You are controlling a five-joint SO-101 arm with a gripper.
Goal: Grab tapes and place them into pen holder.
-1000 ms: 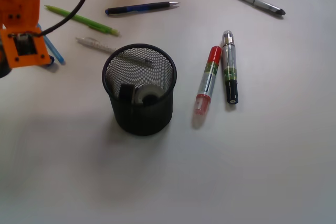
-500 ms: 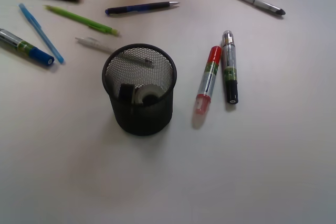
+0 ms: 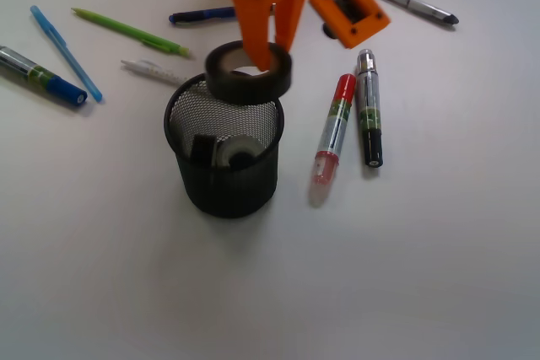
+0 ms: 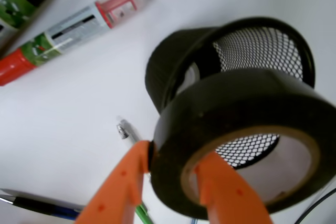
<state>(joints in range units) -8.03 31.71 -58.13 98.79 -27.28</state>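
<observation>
- Lowest in the front view, your holder is standing upright left of centre on the white table; two rolls are lying at its bottom, one pale and one dark.
- Just right of it, a red marker and a black marker are lying side by side, clear of the holder.
- Your gripper is reaching down from the top edge and clamping the wall of a large dark tape, one orange finger inside the core and the other outside.
- That tape is hanging flat over the holder's far rim, above the opening; in the wrist view the mesh is showing through its core.
- To the far left, a blue marker and a blue pen are lying well apart from the holder.
- Farther up you are seeing a white pen, a green pen, a dark blue pen and, at upper right, a silver pen.
</observation>
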